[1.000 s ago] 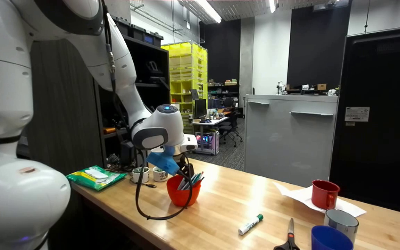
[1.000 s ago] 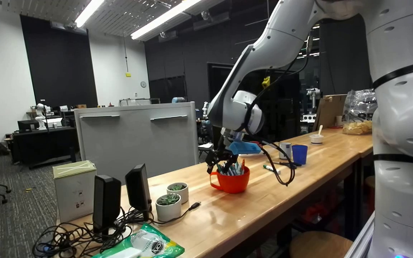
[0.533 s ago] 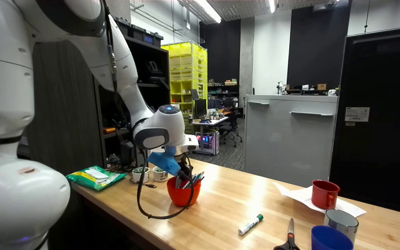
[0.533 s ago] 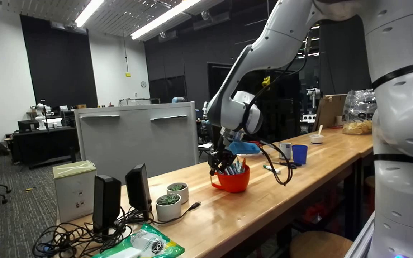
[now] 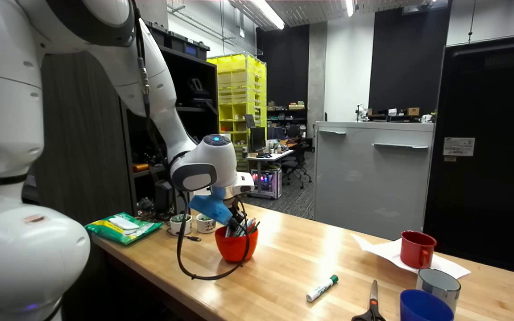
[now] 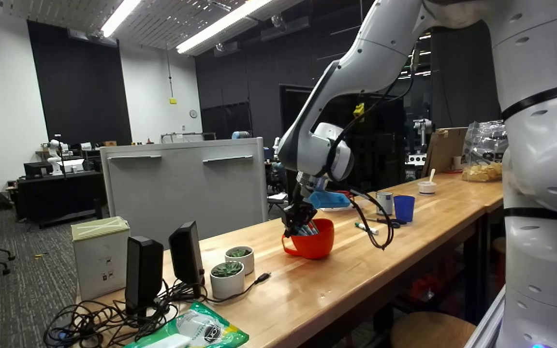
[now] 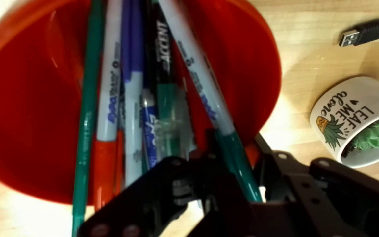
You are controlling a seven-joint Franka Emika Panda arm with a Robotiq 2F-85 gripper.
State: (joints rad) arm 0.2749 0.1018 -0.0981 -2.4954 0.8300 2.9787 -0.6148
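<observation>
A red-orange cup point(image 6: 315, 244) with a handle stands on the wooden table point(image 6: 307, 290), holding several markers and pens point(image 6: 307, 229). My gripper point(image 6: 298, 220) reaches down over the cup's handle side. In the wrist view its narrowed jaws stand on both sides of a green-capped marker point(image 7: 199, 75) that leans out of the cup point(image 7: 21, 131). The marker's cap lies along the left finger. A narrow strip shows between cap and right finger. The tips are dark and blurred, so I cannot tell whether they clamp the marker or the rim.
Beside the cup are two small succulent pots point(image 6: 227, 282) and a USB cable point(image 6: 261, 278). Behind them stand black speakers point(image 6: 185, 253). Farther along lie a marker point(image 5: 322, 288), scissors point(image 5: 373, 303), a blue cup point(image 5: 426, 305), a metal tin point(image 5: 438, 285) and a red mug point(image 5: 417, 249).
The jaws have drawn together from wide apart. The pens in the cup have shifted toward the gripper, and the cup has moved slightly. The gripper has come a little lower.
</observation>
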